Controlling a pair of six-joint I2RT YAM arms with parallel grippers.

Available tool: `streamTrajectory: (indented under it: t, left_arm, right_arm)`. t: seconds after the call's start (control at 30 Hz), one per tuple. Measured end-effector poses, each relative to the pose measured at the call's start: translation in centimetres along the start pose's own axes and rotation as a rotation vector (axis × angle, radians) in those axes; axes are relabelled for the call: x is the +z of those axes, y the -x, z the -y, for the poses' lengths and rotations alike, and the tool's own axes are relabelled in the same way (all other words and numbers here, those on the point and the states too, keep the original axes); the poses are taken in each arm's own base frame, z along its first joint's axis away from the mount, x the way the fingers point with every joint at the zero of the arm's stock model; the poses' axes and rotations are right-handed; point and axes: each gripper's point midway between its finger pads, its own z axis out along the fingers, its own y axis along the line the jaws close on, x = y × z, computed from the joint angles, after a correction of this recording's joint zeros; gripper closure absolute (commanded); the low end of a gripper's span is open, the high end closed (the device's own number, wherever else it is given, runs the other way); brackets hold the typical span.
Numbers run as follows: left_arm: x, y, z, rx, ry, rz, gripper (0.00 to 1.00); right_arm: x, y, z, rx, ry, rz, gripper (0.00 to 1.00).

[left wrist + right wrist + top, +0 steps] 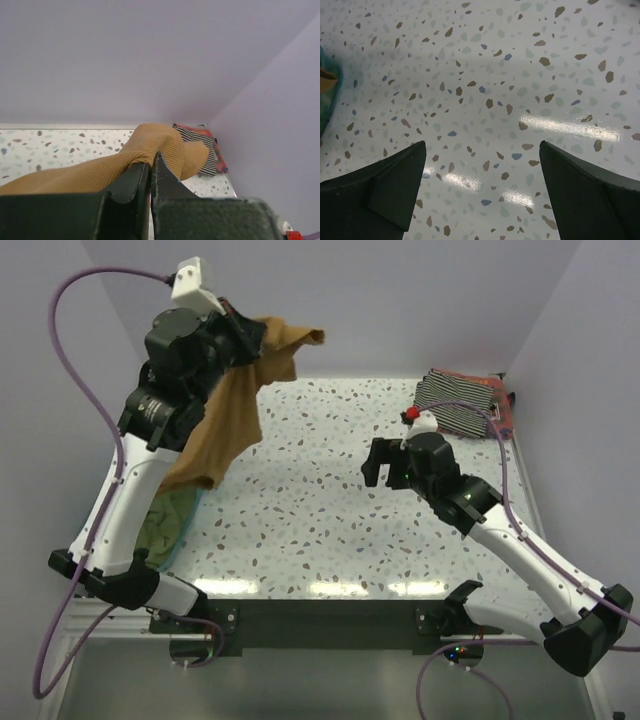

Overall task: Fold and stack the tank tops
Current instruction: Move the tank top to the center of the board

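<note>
Jaws of the left gripper (151,162) pinch the tan tank top (225,430), hanging above the table (330,490); right gripper (482,145) is spread wide over the table, empty.

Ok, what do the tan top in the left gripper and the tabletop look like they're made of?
The tan-brown tank top: seemingly soft ribbed knit cloth, matte; fine parallel ribs show and it drapes limply. The table: hard, glossy, speckled like terrazzo, possibly laminate; it mirrors the lights.
</note>
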Motion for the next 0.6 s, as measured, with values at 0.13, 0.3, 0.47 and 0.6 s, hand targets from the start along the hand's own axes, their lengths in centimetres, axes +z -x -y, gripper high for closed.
streamTrajectory:
  t: [0.13,0.3,0.47,0.6]
  left_arm:
    - [1.2,-3.5,4.5,0.028,-0.108,-0.074,1.00]
    - [2.0,-13.9,2.6,0.034,-0.115,-0.272,1.00]
    - [-1.7,-30.6,-3.9,-0.010,-0.054,-0.592,1.00]
    - [-9.6,-43.2,-8.3,-0.039,-0.004,-0.898,0.93]
  right_arm:
    - [-1.4,1.3,1.0,0.017,-0.045,0.062,0.01]
    - [-3.0,2.4,2.3,0.046,-0.090,0.135,0.01]
    - [-2.2,0.1,3.7,0.046,-0.144,0.093,0.01]
    - [-0.7,-3.1,4.9,0.035,-0.195,0.009,0.01]
